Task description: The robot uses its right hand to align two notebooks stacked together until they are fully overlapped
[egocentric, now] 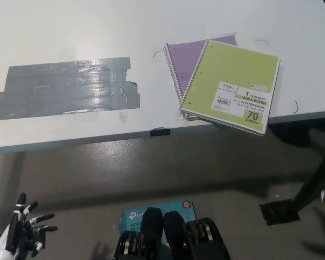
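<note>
A green spiral notebook (233, 84) lies on top of a purple spiral notebook (185, 55) near the right front edge of the white table (151, 32). The green one is turned clockwise and shifted right, so the purple cover shows at the upper left. The green notebook's lower corner hangs slightly over the table edge. My white left hand (24, 227) rests low at the bottom left, below the table, fingers spread and holding nothing. Only the fingertips of my right hand are in view, at the right edge.
A large patch of grey duct tape (67, 86) covers the left part of the table. A small black tab (160, 131) sits on the front edge. A teal box (151, 214) lies on the floor, and a black stand base (281, 210) at right.
</note>
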Controlling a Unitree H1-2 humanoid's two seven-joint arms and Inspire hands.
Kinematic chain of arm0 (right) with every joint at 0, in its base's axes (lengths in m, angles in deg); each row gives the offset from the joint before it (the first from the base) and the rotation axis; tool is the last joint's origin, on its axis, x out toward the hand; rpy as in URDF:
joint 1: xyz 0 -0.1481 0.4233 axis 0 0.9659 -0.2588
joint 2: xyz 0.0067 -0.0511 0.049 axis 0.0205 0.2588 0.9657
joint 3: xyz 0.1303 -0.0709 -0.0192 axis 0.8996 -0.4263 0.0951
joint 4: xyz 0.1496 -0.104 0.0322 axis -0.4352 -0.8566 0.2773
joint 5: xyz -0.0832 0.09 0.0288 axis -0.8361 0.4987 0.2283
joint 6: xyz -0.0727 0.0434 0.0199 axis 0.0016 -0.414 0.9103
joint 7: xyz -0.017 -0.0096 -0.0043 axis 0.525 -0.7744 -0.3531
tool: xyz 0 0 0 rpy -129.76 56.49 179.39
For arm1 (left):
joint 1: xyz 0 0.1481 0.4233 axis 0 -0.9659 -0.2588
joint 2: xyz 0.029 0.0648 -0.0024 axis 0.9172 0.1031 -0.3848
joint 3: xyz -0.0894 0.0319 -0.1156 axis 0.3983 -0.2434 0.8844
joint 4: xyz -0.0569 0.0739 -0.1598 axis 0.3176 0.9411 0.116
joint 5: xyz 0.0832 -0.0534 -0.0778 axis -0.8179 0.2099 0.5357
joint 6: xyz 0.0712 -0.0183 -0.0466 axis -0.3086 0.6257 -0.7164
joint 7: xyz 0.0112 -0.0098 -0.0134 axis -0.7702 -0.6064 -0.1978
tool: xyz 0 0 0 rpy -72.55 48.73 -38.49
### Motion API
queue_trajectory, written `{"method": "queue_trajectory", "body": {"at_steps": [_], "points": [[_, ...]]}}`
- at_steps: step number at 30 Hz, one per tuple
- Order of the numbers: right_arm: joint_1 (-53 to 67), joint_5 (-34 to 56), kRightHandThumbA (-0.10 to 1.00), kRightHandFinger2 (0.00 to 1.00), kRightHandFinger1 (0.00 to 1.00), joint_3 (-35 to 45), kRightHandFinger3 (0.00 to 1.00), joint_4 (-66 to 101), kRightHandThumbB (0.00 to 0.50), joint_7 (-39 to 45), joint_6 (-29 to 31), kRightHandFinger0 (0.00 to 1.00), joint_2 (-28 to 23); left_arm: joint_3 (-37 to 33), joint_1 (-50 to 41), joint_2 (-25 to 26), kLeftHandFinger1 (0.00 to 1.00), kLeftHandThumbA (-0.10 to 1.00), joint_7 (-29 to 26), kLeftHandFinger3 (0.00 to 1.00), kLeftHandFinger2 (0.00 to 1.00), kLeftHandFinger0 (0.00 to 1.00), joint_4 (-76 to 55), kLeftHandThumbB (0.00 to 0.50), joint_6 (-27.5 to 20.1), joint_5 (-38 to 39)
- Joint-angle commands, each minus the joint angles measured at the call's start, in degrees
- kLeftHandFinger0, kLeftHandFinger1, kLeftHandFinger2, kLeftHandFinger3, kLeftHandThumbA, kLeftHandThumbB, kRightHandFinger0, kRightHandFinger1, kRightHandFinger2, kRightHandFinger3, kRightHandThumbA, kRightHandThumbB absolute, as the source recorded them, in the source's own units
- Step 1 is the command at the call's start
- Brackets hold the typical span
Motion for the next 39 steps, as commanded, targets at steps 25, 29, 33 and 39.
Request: {"method": "queue_trajectory", "body": {"at_steps": [25,29,33,39], "points": [[-47.58,-43.6,1.0,1.0,1.0,8.68,1.0,-22.19,0.5,7.92,-3.12,1.0,22.52,-0.59,-2.12,1.57,0.59,1.0,1.61,1.0,0.7,0.46,-2.73,0.476,0.96,0.61],[-50.78,-46.14,1.0,1.0,1.0,10.19,1.0,-29.42,0.5,3.67,-3.12,1.0,25.73,-1.15,-1.31,1.7,0.62,1.0,0.93,1.0,0.75,0.48,-2.29,0.418,0.96,0.39],[-53.08,-49.49,1.0,1.0,1.0,12.47,1.0,-34.03,0.5,2.01,-3.12,1.0,28.46,-1.44,-1.46,1.63,0.59,1.0,0.9,1.0,0.74,0.45,-2.07,0.435,0.96,0.07],[-53.22,-54.07,1.0,1.0,1.0,17.33,1.0,-38.47,0.432,1.97,-3.12,1.0,31.96,-2.37,-1.64,1.58,0.61,1.0,1.18,1.0,0.71,0.44,-2.45,0.445,0.96,-0.46]]}}
